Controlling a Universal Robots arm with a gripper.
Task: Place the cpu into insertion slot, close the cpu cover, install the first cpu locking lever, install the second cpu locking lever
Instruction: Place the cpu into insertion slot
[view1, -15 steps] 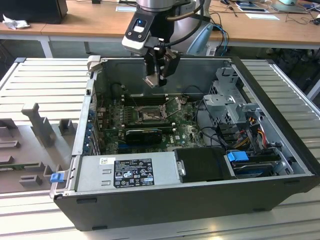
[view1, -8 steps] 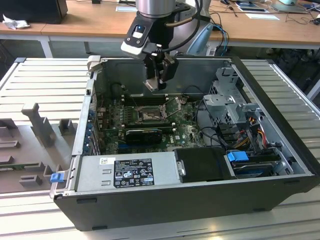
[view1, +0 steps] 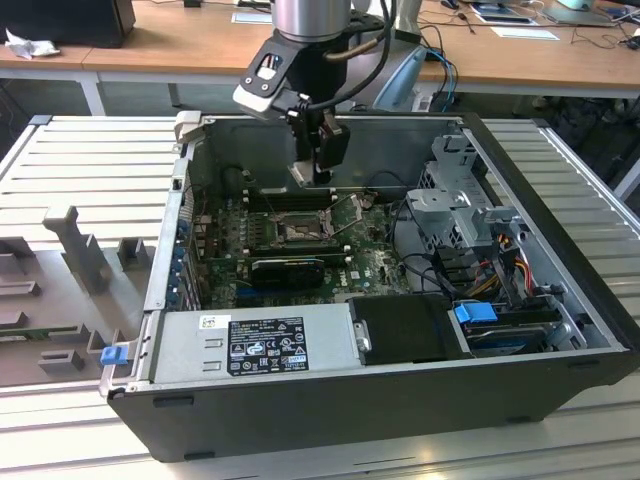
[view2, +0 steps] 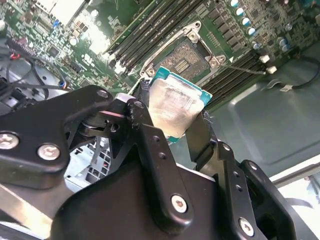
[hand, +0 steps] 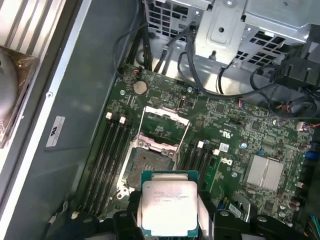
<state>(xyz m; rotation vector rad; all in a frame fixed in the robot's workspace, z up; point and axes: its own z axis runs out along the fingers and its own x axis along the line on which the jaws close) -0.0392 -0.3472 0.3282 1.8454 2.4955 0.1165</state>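
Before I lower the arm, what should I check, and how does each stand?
1. Grip on the cpu: ok, the gripper clamps two of its sides in both wrist views.
2. The insertion slot is empty: ok, bare contacts show.
3. The cpu cover is swung open: ok, it stands up off the slot.
4. The cpu lined up over the slot: cannot tell from these angles.
5. The cpu's corner marks matched to the slot: cannot tell.
6. The cables are clear of the slot: ok.

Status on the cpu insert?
Tool shut on the cpu, held above the board. Insertion slot empty, cpu cover open. Nothing in the slot's way.
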